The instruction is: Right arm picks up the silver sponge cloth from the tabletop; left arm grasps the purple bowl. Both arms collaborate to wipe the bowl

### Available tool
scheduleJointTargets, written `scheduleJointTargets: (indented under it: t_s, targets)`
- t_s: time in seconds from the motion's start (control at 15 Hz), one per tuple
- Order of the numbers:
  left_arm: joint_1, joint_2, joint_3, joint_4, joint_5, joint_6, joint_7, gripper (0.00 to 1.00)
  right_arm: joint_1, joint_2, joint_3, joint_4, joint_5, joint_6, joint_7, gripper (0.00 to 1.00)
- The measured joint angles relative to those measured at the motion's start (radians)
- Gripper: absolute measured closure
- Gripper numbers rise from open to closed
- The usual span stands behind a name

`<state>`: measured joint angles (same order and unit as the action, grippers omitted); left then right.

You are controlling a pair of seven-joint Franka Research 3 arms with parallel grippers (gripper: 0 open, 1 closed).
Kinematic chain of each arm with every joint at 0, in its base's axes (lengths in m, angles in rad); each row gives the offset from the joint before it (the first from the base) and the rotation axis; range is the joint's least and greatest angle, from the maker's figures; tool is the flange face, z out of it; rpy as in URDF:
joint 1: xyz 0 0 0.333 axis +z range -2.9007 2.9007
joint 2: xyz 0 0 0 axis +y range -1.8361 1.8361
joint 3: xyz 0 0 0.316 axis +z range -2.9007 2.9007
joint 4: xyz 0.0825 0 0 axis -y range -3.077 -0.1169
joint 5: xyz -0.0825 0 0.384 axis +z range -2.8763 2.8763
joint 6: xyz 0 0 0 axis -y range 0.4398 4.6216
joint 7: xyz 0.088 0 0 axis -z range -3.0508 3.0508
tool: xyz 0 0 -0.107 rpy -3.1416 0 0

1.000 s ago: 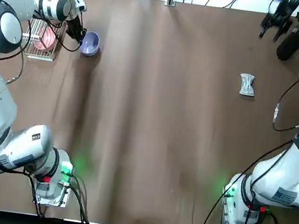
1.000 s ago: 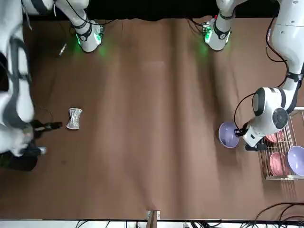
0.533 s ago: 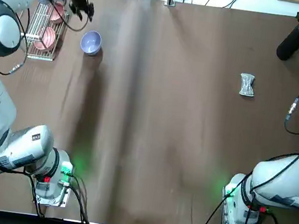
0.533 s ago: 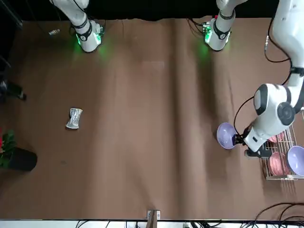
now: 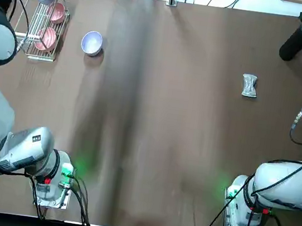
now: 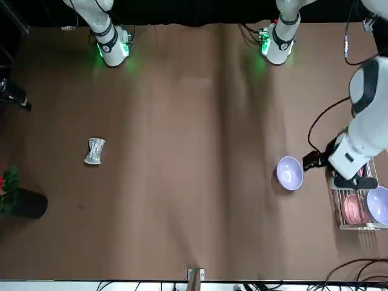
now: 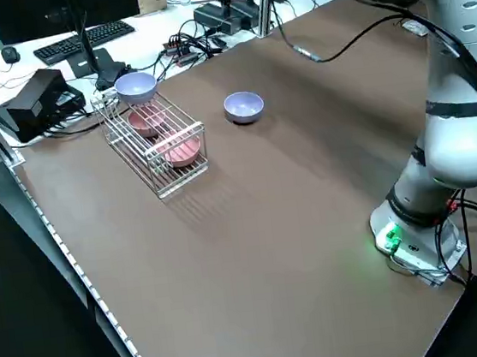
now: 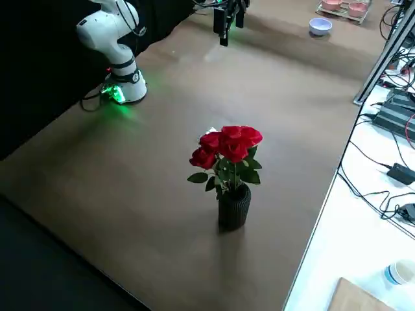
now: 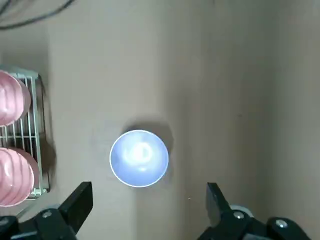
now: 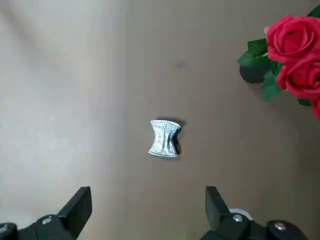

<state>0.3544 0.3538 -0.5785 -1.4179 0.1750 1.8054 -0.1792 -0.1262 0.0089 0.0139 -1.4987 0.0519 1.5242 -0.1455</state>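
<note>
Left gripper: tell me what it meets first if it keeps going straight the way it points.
Probably the purple bowl: the left gripper, fingers wide open, looks down at it on the table with nothing between. Its height above the bowl is unclear.

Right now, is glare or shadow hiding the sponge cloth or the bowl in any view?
Top view: the silver sponge cloth is bright but readable, and the purple bowl has a glossy inside with its rim clear. Left wrist view: the bowl casts a soft shadow on one side. Right side view: the roses hide nearly all of the cloth.
</note>
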Motion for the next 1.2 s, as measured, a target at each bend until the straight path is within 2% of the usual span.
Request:
scheduleJointTargets:
  t_s: [0.33,0.6,0.73,0.8,0.87,1.0,1.07,1.2]
  targets:
    - [0.003,-0.070,0.001,0.014,0.002,-0.083,0.000,0.00,0.000,-0.016,0.002,-0.006,0.000,0.005,0.015,0.00]
    - [0.013,-0.084,0.006,0.013,0.000,-0.107,-0.022,0.00,0.003,-0.016,0.005,-0.016,0.000,-0.008,0.015,0.00]
    - [-0.001,-0.100,0.027,0.011,-0.038,-0.128,-0.051,0.00,0.010,-0.017,0.007,-0.016,0.000,-0.008,0.015,0.00]
    - [-0.046,-0.123,0.080,-0.001,-0.070,-0.141,-0.059,0.00,0.014,-0.017,0.008,-0.016,0.000,-0.008,0.015,0.00]
    - [-0.119,-0.158,0.166,-0.029,-0.110,-0.145,-0.060,0.00,0.018,-0.018,0.009,-0.016,0.000,-0.008,0.016,0.00]
    - [-0.250,-0.247,0.310,-0.133,-0.149,-0.106,-0.059,0.00,0.020,-0.018,0.011,-0.015,0.000,-0.001,0.016,0.00]
    - [-0.278,-0.288,0.341,-0.185,-0.153,-0.083,-0.054,0.00,0.020,-0.018,0.010,-0.015,0.000,0.004,0.017,0.00]
    - [-0.285,-0.342,0.357,-0.254,-0.154,-0.062,-0.014,0.00,0.019,-0.018,0.009,-0.016,0.000,0.004,0.017,0.00]
